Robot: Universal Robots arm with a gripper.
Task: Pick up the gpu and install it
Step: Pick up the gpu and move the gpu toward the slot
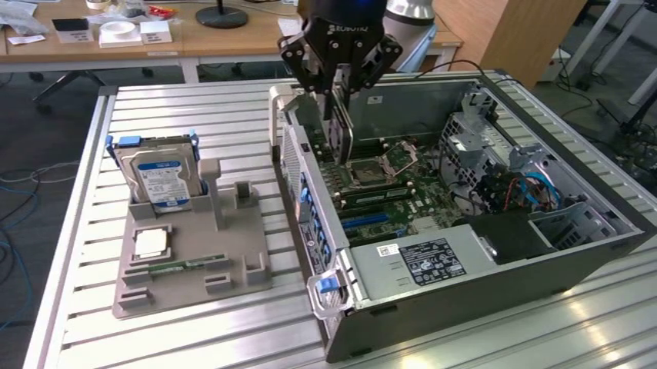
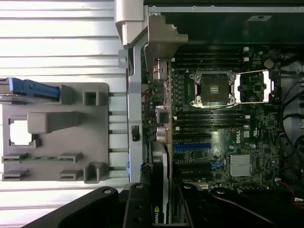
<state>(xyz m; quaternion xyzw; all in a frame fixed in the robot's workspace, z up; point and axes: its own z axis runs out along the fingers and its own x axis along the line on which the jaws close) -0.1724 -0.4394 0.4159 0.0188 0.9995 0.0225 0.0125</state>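
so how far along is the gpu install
Pickup looks done: the pincer is shut on the gpu, holding it upright. In hand: the card is above the open computer case, over the motherboard by the rear wall. Left: seating and release; it is not in a slot yet.

We see a rounded silver-grey joint of the arm (image 1: 413, 6) behind a glossy black wrist housing (image 1: 344, 23) that carries pale lettering across its front. Below it come the jaws, black jointed link bars hinged on round pins. In the wrist view we make out matt black links (image 2: 137, 204) with circular pivot caps.
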